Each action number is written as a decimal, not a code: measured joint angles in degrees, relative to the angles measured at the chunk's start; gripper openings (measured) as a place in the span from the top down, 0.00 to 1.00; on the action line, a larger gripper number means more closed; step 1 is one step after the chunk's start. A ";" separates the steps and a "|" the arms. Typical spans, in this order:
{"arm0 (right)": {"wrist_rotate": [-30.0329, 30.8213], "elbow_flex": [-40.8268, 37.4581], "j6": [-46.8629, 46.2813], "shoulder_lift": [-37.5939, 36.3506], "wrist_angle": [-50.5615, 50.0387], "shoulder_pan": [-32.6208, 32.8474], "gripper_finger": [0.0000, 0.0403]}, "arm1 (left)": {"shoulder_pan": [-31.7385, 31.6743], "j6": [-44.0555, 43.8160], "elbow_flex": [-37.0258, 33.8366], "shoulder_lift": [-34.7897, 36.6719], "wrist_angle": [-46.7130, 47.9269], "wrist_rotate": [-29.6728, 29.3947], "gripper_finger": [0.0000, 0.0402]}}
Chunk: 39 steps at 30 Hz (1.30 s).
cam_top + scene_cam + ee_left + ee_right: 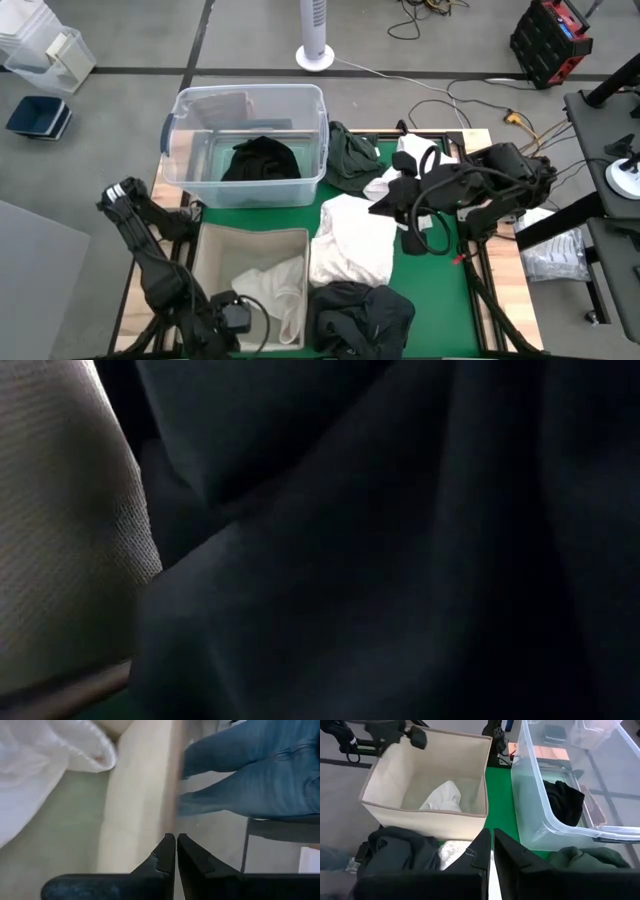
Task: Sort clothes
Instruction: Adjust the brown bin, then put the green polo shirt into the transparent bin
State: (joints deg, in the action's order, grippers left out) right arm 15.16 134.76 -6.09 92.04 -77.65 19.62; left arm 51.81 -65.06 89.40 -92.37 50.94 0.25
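High view first: the clear plastic tub [248, 135] sits at upper centre with 1 black garment [260, 160] in it; the beige fabric bin [250, 280] sits below it at lower centre-left with 1 white garment [272, 290] inside; so darks go to the tub and whites to the bin, I'd say. On the green mat [440, 290] to the right lie the unsorted clothes: a dark green garment [352, 158] just beside the tub, a large white garment [350, 240] at centre, a black garment [360, 315] at the bottom edge, and a white garment [405, 180] under the right arm.

The left gripper [176, 842] hangs by the bin's near wall, fingers pressed together on nothing; the right gripper [491, 837] hovers over the pile at centre right, fingers likewise shut and empty.

To do the next pick well, I'd open the right fingers wide before dropping, pinch a raised fold of 1 garment only, and lift high enough that trailing cloth clears the container rim.

No brand, label or writing is readable in any view.
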 joint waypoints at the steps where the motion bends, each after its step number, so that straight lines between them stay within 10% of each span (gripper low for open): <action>1: -0.02 0.00 0.23 -0.01 -0.02 0.00 0.97 | 0.00 0.00 1.38 -0.81 0.40 -0.06 1.00; 9: -0.06 0.00 1.76 -0.01 -0.07 0.00 0.97 | -0.11 -0.11 13.15 -7.83 11.92 -2.68 1.00; 22: -0.09 -0.02 1.66 -3.16 -4.76 0.00 0.97 | -1.43 7.74 45.78 -13.83 33.07 -30.02 1.00; 39: 5.84 -1.80 2.27 -4.63 -6.00 -1.69 0.97 | -17.79 36.73 42.81 -10.45 37.18 -34.37 1.00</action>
State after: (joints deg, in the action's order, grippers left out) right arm 21.00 132.96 -3.81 87.41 -83.65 17.92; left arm 34.02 -28.33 132.20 -102.82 88.12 -34.12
